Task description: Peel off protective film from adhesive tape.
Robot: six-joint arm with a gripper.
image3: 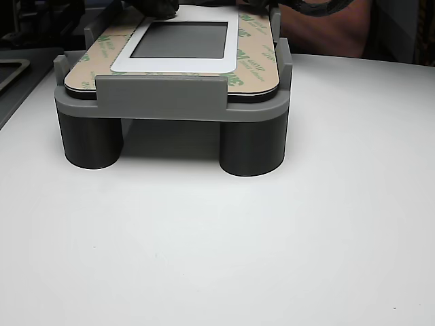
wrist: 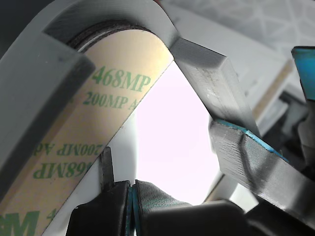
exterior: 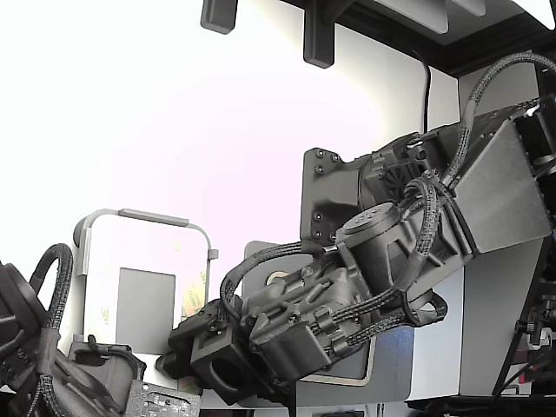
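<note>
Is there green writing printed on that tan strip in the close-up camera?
Yes. The wrist view shows the protective film carrying green characters such as 468MP and 200MP.

Overhead exterior, close wrist, low front view.

The adhesive tape is a pale yellowish band with green lettering, lying flat around a white panel. Its protective film, cream with green print, covers it.

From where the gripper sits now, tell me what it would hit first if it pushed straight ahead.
Probably the protective film on the adhesive tape, at the panel's corner just beyond the gripper, whose tips look closed. Depth is hard to judge; the grey fixture is close too.
</note>
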